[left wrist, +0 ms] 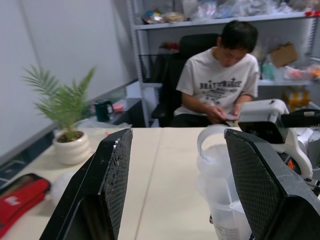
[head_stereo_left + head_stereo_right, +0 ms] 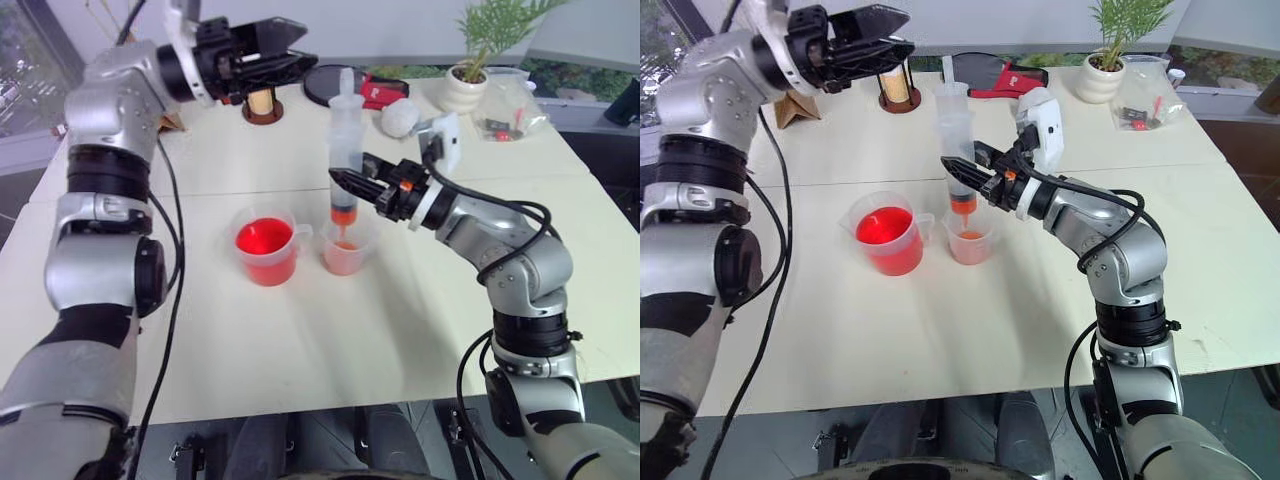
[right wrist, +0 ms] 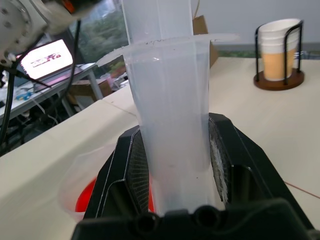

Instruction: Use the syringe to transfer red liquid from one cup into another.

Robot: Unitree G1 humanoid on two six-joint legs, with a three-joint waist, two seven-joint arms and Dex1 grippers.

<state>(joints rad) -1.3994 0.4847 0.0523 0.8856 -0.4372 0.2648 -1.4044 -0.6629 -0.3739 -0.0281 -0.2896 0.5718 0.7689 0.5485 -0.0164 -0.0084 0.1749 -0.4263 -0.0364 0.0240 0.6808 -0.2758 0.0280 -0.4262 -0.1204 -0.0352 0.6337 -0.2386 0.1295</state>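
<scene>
Now syringe point(image 2: 344, 150) upright over smaller cup point(image 2: 346, 250)

This looks like an office or lab room: a long pale table point(image 2: 300, 340) with a potted plant point(image 2: 478, 60) at its far edge, metal shelving point(image 1: 225, 22) crowded with boxes, and a person point(image 1: 220, 75) seated in an office chair point(image 1: 175, 80).

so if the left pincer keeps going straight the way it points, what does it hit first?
Most likely the top of the syringe, which stands upright between the open fingers of the left pincer in its wrist view, held by the right pincer. Depth is unclear, so it may pass just above.
</scene>
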